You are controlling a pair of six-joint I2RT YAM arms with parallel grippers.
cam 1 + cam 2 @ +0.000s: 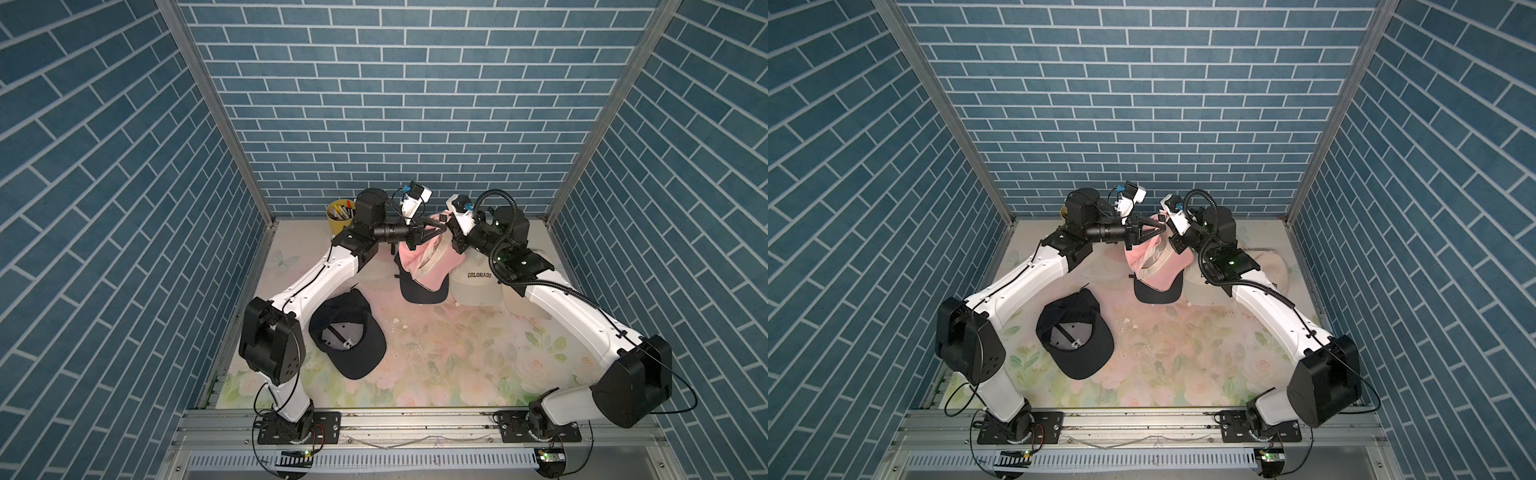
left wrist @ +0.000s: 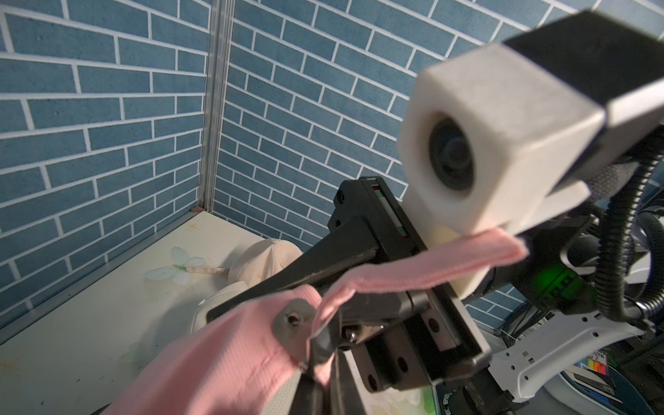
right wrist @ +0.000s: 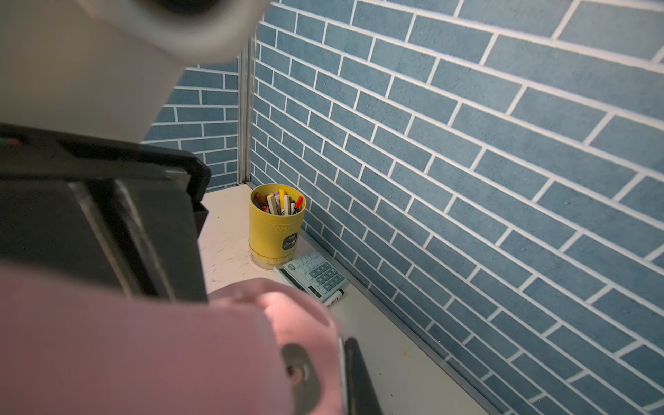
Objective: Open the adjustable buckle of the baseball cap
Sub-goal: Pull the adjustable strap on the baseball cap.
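Table [image 1: 436,365]: lying well below both grippers, carrying a navy cap [image 1: 353,332] and a white cap [image 1: 473,286].
Cap [image 1: 432,266]: pink, hanging between the two grippers, its pink brim pointing down.
Left gripper [image 1: 441,228]: fingers pressing together on the cap's back edge, just beside the buckle.
Right gripper [image 1: 452,237]: facing the left gripper, pinching the cap at the buckle's other side.
Strap [image 2: 431,266]: running from the buckle across the right gripper's body.
Buckle [image 2: 293,318]: metal, sitting between both grippers' tips.
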